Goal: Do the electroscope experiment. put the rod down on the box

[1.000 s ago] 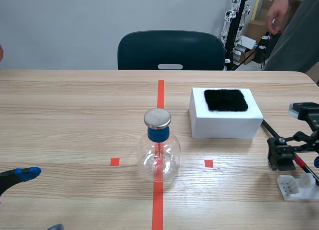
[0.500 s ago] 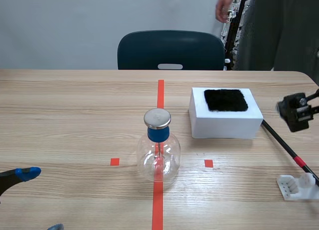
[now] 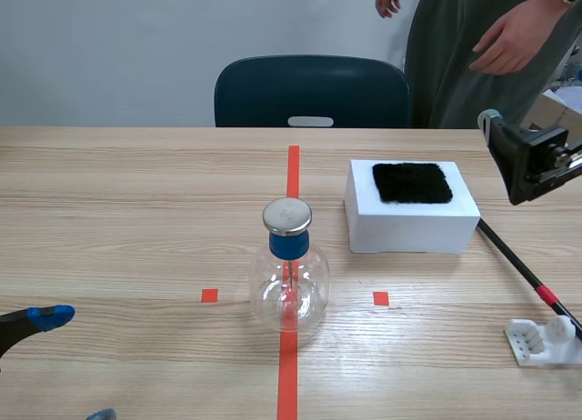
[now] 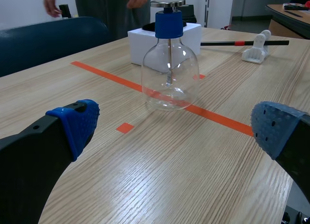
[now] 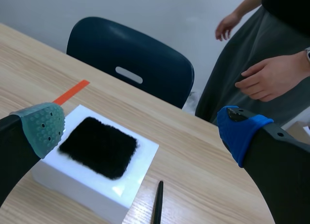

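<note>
Table (image 3: 136, 211) bears edge-cropped rod (image 3: 514, 259); left end effector (image 4: 177, 129) and right end effector (image 5: 140, 129) gape empty.

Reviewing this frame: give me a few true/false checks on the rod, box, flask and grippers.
1. The right gripper holds the rod. False: it is open and empty, and the rod lies beside the box.
2. The flask stands on the red tape line. True.
3. A black pad lies on top of the box. True.
4. The left gripper is shut. False: it is open and holds nothing.
5. Nobody is behind the chair. False: a person stands there.
</note>
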Tool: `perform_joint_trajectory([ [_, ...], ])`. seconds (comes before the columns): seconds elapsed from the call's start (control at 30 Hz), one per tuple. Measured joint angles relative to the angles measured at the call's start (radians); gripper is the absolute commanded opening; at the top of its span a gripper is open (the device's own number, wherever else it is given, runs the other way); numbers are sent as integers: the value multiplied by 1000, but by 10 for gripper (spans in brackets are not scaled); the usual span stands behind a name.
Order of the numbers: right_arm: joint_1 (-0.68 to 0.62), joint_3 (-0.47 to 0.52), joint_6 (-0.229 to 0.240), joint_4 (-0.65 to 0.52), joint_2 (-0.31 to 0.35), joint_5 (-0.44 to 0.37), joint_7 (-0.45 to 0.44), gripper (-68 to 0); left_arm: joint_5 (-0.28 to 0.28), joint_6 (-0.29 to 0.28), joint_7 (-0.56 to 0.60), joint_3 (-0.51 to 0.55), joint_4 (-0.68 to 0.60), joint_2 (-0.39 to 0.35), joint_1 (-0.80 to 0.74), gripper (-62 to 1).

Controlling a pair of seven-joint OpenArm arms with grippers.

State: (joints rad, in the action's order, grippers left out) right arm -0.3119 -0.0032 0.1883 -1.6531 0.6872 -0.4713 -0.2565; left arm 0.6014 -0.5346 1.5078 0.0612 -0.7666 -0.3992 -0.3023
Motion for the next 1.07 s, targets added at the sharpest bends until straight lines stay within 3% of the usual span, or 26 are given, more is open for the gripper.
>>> perform_joint_trajectory([
  [1.07,-2,-5,0,5,0,0,10,-22,0,0,0,0,0,0,0,14],
])
